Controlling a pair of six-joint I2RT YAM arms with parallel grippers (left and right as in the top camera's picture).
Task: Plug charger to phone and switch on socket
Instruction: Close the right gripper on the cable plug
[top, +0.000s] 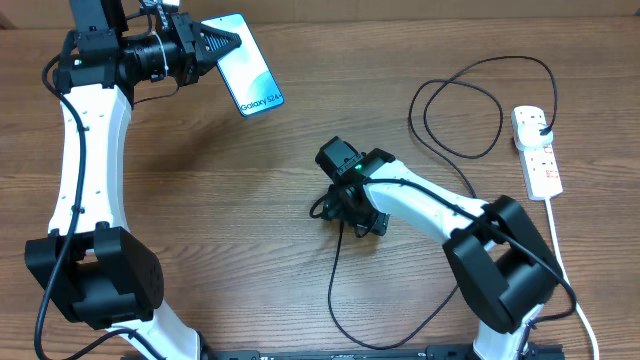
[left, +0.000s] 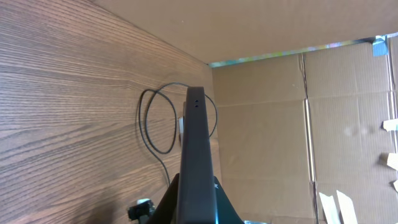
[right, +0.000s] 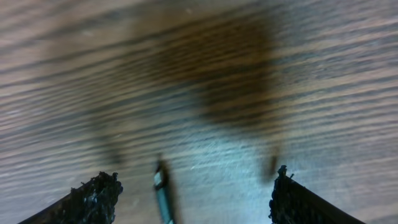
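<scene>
My left arm and right arm carry white link shells, black joint housings, thin black cables; right fingers black, rough-edged.

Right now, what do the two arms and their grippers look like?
Both arms match: the left arm and right arm have white links between black joint housings, with thin black cables alongside. The left gripper is black with wedge-shaped fingers; the right gripper shows black, rough-textured ones. A green light marks the right wrist.
</scene>
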